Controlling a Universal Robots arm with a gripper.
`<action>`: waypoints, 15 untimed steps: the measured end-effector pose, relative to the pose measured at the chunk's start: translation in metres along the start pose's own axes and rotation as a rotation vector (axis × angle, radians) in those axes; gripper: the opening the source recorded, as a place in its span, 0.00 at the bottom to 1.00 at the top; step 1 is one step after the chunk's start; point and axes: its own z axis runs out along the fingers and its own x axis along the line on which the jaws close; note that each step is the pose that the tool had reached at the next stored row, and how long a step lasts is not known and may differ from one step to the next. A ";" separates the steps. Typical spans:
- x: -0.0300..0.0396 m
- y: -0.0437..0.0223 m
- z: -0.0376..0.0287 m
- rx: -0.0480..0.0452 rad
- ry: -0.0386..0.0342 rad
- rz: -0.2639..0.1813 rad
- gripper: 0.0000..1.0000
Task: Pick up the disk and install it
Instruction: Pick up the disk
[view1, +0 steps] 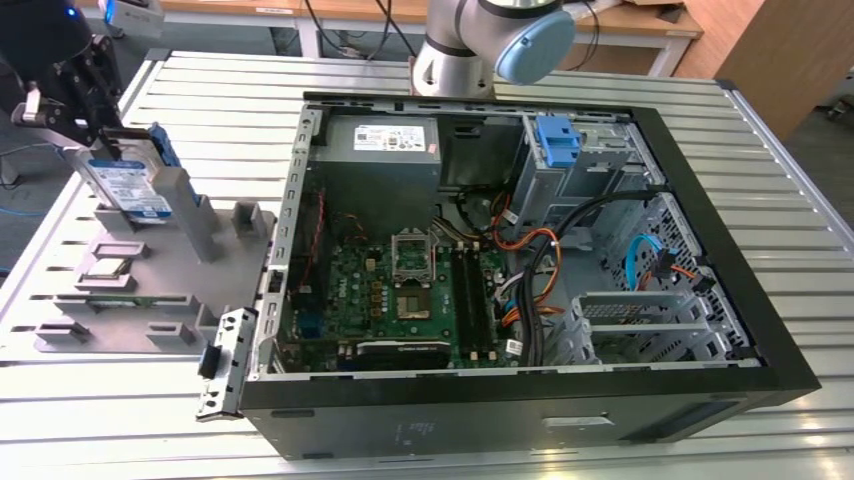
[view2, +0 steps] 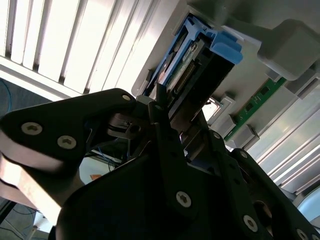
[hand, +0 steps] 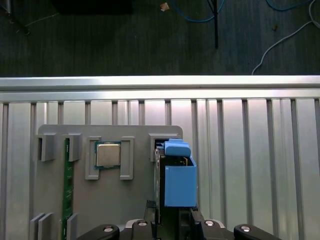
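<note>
With pincer (view1: 104, 150) clamped on top of the disk (view1: 134, 190), upright in the grey holder (view1: 174, 290), well apart from the computer case (view1: 737, 250). Pull straight up, keeping blue rails (hand: 179, 185) clear of slot walls.

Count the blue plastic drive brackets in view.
2. One edges the disk, at the grey fixture on the exterior view's left; one lighter-blue bracket sits in the open computer case. More may be hidden inside.
</note>
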 end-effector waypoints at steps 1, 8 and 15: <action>-0.0001 0.0000 0.0000 0.0001 0.0035 0.000 0.35; 0.0000 0.0000 0.0000 0.0004 0.0092 0.000 0.35; 0.0000 0.0000 0.0001 0.0008 0.0089 0.007 0.35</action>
